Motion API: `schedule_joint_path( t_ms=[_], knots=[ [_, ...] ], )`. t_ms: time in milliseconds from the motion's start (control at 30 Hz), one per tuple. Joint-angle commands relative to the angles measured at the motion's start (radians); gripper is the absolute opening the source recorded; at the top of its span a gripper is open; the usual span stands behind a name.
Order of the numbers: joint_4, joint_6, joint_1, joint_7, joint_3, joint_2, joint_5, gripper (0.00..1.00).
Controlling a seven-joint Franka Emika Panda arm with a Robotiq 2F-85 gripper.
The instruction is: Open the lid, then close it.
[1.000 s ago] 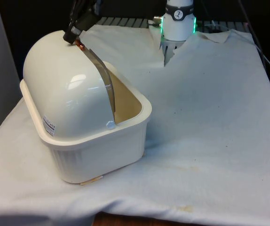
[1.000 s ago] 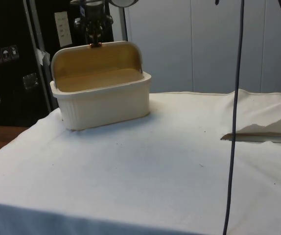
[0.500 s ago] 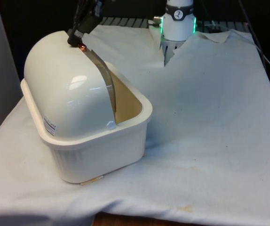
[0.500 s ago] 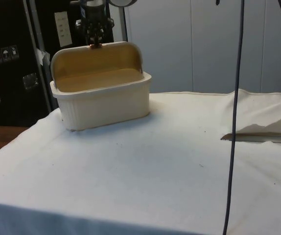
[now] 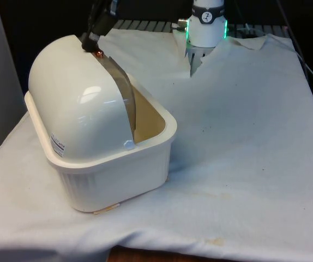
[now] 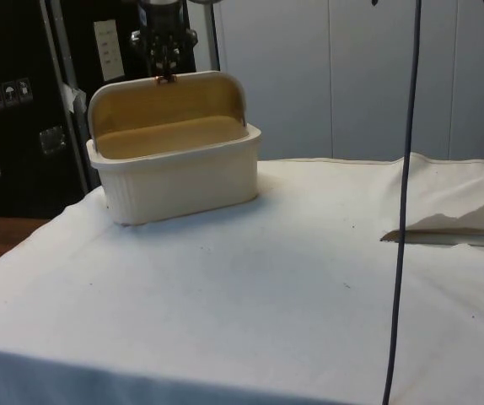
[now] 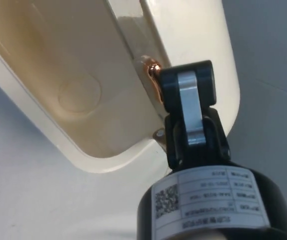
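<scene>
The cream bread box point(image 5: 115, 174) stood near the table's corner at the front view's left, on the white cloth point(image 5: 244, 164). Its long axis ran toward the robot, and its opening faced the front view's right. The front view gave the domed lid's point(image 5: 74, 103) rolled-back outside; the side view gave the tan interior point(image 6: 170, 135). The wrist view showed the gripper point(image 7: 156, 87) closed on the copper handle point(image 7: 151, 75) at the lid's edge.

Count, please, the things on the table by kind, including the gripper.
Bread box with its lid rolled open: 1
Copper handle on the lid: 1
Gripper at the handle: 1
White cloth: 1
Total: 4
</scene>
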Motion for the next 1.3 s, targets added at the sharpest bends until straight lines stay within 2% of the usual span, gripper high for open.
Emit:
schedule_joint_path(
  t_ms=[0, 233, 267, 300, 533, 567, 600, 767, 800, 833, 867, 1067, 1100, 1133, 1267],
  knots=[
    [-0.002, -0.009, -0.007, -0.02, 0.013, -0.005, 0.029, 0.0],
    [0.01, -0.038, -0.006, -0.057, 0.012, -0.009, 0.09, 0.0],
    [0.014, -0.029, 0.001, -0.039, 0.0, -0.003, 0.065, 0.0],
    [0.012, -0.041, -0.006, -0.062, 0.011, -0.01, 0.098, 0.0],
    [0.021, -0.067, -0.006, -0.093, 0.011, -0.009, 0.157, 0.0],
    [0.024, -0.058, 0.001, -0.075, 0.0, -0.005, 0.127, 0.0],
    [0.021, -0.069, -0.005, -0.096, 0.011, -0.008, 0.164, 0.0],
    [0.022, -0.08, -0.006, -0.112, 0.012, -0.007, 0.207, 0.0],
    [0.022, -0.083, -0.005, -0.115, 0.012, -0.007, 0.214, 0.0],
    [0.024, -0.078, 0.002, -0.101, 0.001, -0.005, 0.192, 0.0],
    [0.022, -0.085, -0.005, -0.118, 0.012, -0.007, 0.221, 0.0],
    [0.023, -0.102, -0.005, -0.138, 0.012, -0.007, 0.27, 0.0],
    [0.024, -0.095, 0.002, -0.125, 0.001, -0.005, 0.25, 0.0],
    [0.024, -0.106, -0.005, -0.141, 0.012, -0.007, 0.277, 0.0],
    [0.025, -0.123, -0.005, -0.155, 0.012, -0.007, 0.313, 0.0]
  ],
)
